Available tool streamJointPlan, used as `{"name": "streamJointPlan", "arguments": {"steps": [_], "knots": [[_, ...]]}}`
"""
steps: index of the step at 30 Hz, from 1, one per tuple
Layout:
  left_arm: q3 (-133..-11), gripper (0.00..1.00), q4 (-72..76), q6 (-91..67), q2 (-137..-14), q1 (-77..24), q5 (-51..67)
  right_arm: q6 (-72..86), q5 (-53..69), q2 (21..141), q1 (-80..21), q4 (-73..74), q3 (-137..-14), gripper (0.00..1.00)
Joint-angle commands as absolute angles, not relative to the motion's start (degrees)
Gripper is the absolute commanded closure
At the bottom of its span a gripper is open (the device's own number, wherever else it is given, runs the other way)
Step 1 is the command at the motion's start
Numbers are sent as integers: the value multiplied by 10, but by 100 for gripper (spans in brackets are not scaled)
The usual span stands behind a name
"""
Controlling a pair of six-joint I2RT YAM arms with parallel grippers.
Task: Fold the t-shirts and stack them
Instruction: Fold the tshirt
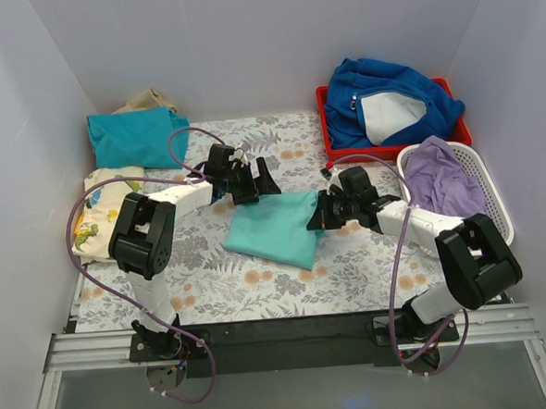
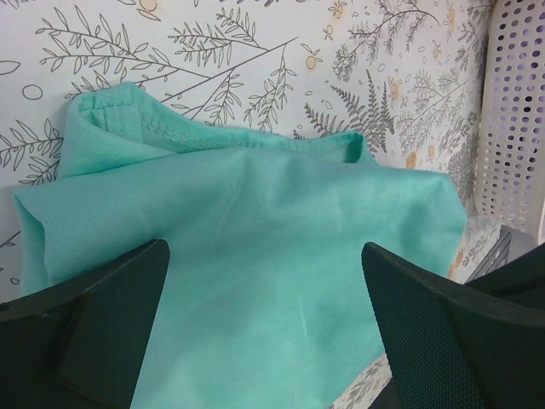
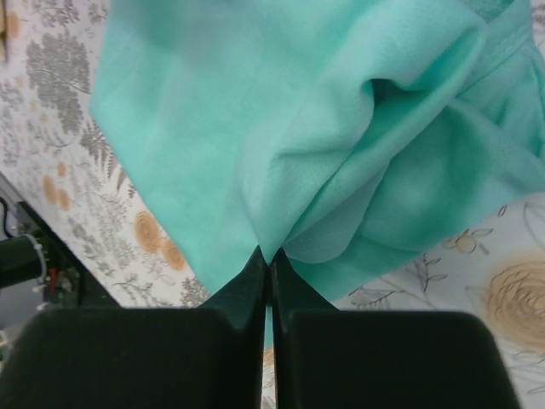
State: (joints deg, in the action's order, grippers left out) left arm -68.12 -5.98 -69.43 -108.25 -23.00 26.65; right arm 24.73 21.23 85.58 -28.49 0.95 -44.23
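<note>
Mint t-shirt is lying bunched on the table, left of the white basket. My right gripper is pinching its basket-side edge, fingers pressed fully together on the fabric. My left gripper is hovering over the side away from the basket, fingers spread wide, gripping nothing.

Bench: your bench is covered by a pale sheet printed with grey ferns and orange flowers.
Middle: you'll see a loosely folded mint-turquoise cotton t-shirt lying here.
Back left: a darker teal folded t-shirt, with a tan cloth against its far side.
Left edge: a cream dinosaur-print t-shirt, near the teal one.
Back right: a red plastic tray.
Right edge: a white perforated plastic basket, just beside the tray.
</note>
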Motion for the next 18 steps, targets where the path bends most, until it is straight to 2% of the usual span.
{"name": "streamJointPlan", "arguments": {"steps": [1, 6, 17, 18], "knots": [[-701, 5, -59, -688, -1083, -225, 281, 367, 232, 800, -282, -54, -397, 99], [-698, 4, -59, -690, -1082, -224, 283, 408, 169, 781, -282, -21, -371, 99], [-698, 4, -58, -693, -1080, -214, 292, 429, 203, 823, -282, -6, -336, 99], [-698, 4, -59, -693, -1080, -213, 292, 425, 202, 825, -282, -6, -337, 90]]}}
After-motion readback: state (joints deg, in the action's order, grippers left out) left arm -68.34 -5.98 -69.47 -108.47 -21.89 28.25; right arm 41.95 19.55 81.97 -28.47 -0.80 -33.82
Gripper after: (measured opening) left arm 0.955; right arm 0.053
